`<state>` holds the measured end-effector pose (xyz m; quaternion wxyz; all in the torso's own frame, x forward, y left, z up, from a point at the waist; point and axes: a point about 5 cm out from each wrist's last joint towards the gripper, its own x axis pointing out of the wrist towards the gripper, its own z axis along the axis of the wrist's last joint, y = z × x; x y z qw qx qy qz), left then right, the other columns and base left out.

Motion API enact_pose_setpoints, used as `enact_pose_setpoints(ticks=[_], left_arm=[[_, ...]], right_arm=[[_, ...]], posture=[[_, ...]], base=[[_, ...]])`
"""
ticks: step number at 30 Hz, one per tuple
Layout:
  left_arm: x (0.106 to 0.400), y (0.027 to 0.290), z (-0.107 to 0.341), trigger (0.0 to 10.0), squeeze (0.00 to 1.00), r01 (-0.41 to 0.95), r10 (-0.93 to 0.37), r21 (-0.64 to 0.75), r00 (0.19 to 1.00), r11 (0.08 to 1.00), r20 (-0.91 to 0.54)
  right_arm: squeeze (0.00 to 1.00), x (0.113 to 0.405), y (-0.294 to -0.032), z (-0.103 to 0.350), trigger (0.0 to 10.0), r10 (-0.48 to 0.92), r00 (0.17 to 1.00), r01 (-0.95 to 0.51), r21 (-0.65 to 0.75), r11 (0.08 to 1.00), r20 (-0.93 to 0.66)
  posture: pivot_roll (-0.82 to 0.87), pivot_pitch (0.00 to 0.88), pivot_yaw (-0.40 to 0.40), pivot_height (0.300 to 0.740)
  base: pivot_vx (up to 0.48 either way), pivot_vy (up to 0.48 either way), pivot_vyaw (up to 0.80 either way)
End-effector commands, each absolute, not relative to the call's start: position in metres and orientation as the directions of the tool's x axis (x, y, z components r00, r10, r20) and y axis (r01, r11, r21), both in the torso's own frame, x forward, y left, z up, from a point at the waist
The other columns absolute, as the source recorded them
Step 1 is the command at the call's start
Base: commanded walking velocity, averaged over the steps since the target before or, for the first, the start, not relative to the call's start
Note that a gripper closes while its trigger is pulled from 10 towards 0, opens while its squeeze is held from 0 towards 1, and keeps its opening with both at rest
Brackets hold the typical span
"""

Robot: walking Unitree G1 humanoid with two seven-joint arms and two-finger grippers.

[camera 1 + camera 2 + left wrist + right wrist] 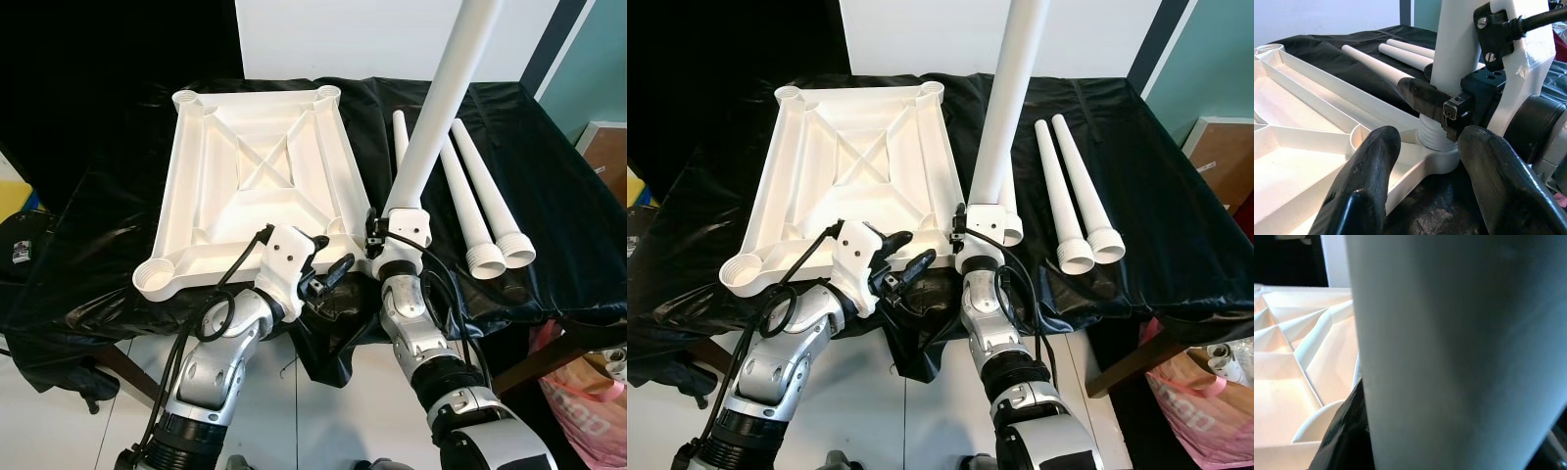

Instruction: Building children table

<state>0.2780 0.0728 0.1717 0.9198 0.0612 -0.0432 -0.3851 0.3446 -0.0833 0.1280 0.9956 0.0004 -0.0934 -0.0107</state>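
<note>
Silver arms, black cables, white wrists

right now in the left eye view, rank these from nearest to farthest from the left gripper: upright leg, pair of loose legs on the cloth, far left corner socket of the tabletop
1. Upright leg, just right of the left gripper, held by the right gripper.
2. Pair of loose legs, lying farther right on the black cloth.
3. Far left corner socket of the tabletop, at the far edge.
</note>
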Motion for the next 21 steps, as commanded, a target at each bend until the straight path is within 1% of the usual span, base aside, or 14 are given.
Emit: enact_pose_setpoints(ticks=[1, 5, 6, 17, 21], left_arm=[[0.278, 0.074, 0.171, 10.0, 0.00, 0.660, -0.671, 0.149, 0.741, 0.736, 0.031], [0.278, 0.074, 0.171, 10.0, 0.00, 0.660, -0.670, 0.147, 0.742, 0.737, 0.030], [0.278, 0.074, 0.170, 10.0, 0.00, 0.659, -0.669, 0.145, 0.743, 0.738, 0.030], [0.278, 0.075, 0.171, 10.0, 0.00, 0.656, -0.666, 0.145, 0.745, 0.741, 0.028], [0.278, 0.077, 0.172, 10.0, 0.00, 0.657, -0.667, 0.148, 0.744, 0.739, 0.027]], right_arm=[[0.00, 0.336, -0.086, 0.096, 10.0, -0.025, 0.999, 0.026, -0.034, 0.999, 0.037], [0.00, 0.337, -0.086, 0.098, 10.0, -0.009, 0.999, 0.012, -0.040, 0.999, 0.052], [0.00, 0.338, -0.086, 0.103, 10.0, 0.009, 0.997, -0.005, -0.051, 0.999, 0.079], [0.00, 0.340, -0.090, 0.108, 10.0, 0.018, 0.994, -0.011, -0.059, 0.998, 0.107], [0.00, 0.342, -0.093, 0.117, 10.0, 0.018, 0.989, -0.010, -0.053, 0.999, 0.148]], posture=[[0.04, 0.080, -0.041, 0.740], [0.04, 0.082, -0.042, 0.740], [0.04, 0.084, -0.042, 0.740], [0.05, 0.093, -0.036, 0.740], [0.06, 0.096, -0.033, 0.740]], base=[[0.000, 0.000, 0.00], [0.000, 0.000, 0.00], [0.000, 0.000, 0.00], [0.000, 0.000, 0.00], [0.000, 0.000, 0.00]])
